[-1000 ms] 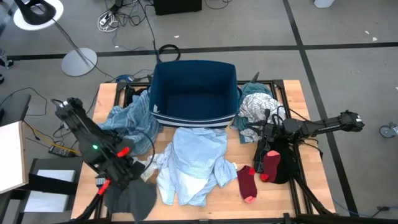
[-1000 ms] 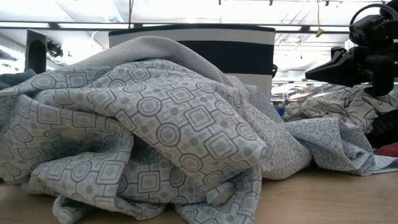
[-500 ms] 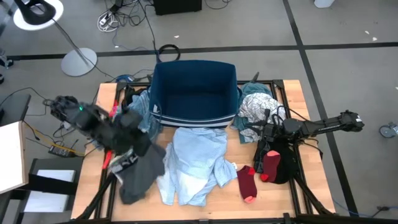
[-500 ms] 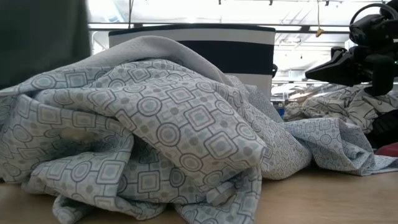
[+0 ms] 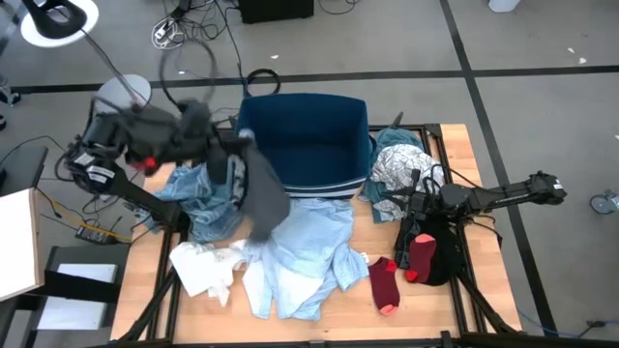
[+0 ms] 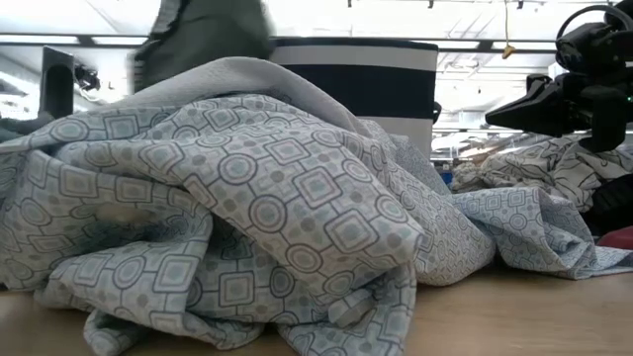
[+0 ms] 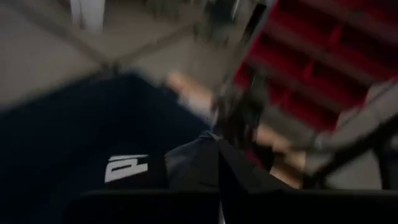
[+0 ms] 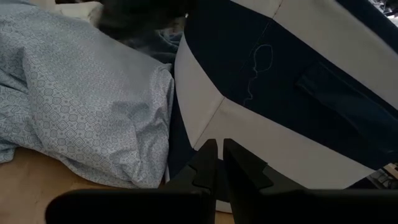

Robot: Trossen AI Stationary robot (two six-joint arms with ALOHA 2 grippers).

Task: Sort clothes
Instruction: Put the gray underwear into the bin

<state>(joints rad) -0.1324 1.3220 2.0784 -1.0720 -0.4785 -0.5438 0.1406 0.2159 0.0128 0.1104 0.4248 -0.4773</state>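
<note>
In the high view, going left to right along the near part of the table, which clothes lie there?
White tee → light blue shirt → dark red sock → black piece with a second red sock on it.

The left gripper [image 5: 235, 147] has swung from the table's front-left corner up beside the bin [image 5: 302, 145]. The dark grey garment [image 5: 261, 198] has risen with it, uncovering a white tee [image 5: 205, 269].

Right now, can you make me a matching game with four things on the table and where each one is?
Things:
1. dark grey garment
2. blue bin
3. red sock
4. white tee

Places:
A. lying flat near the table's front edge, right of the light blue shirt
B. crumpled at the front left
C. hanging from the left gripper
D. standing at the back middle

Pairs: 1-C, 2-D, 3-A, 4-B
</note>
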